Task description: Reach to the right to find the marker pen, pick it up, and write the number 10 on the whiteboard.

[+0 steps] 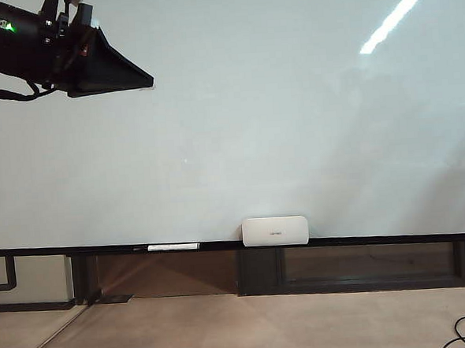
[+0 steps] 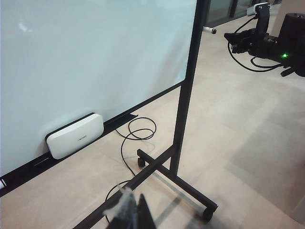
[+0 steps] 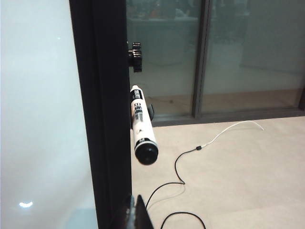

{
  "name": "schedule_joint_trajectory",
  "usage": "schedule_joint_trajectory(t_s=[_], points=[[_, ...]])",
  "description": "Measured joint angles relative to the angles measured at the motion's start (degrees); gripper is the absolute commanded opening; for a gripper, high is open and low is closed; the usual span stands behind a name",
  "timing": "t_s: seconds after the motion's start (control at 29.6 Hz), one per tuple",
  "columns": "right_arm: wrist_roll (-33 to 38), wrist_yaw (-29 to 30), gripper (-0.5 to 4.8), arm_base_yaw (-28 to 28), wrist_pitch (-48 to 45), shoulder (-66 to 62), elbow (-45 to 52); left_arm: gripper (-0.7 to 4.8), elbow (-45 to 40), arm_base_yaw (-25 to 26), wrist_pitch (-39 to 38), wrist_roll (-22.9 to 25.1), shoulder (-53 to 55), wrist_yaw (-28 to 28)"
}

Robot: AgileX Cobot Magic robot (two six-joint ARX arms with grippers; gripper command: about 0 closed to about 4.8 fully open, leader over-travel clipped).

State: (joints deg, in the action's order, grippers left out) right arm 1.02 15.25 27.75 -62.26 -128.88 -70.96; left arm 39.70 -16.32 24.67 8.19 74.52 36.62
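Beside the whiteboard's [image 3: 38,119] frame, the closed right gripper [image 3: 136,210] faces the marker pen [image 3: 142,126]; left gripper [image 2: 131,212] unclear

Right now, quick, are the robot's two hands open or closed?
Left end effector: closed, holding nothing.
Right end effector: closed, empty; the marker pen sticks out beside the whiteboard.

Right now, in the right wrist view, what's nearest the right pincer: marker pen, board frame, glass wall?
1. Board frame, beside the shut right pincer.
2. Marker pen, poking out past the frame.
3. Glass wall, far behind.
Left pincer: high on whiteboard's left.
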Motion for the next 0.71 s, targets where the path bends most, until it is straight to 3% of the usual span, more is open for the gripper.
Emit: schedule_joint_trajectory(t_s=[0.37,0.71], points=[[0.0,1.07,0.02,0.15,-0.83,-1.92,-4.13,-0.06,0.0,0.0,0.0,0.44,0.31,-0.02],[0.0,1.29,0.99,0.55,0.33,-2.49,-5.01,-0.06,0.0,0.0,0.04,0.63,0.31,-0.55]])
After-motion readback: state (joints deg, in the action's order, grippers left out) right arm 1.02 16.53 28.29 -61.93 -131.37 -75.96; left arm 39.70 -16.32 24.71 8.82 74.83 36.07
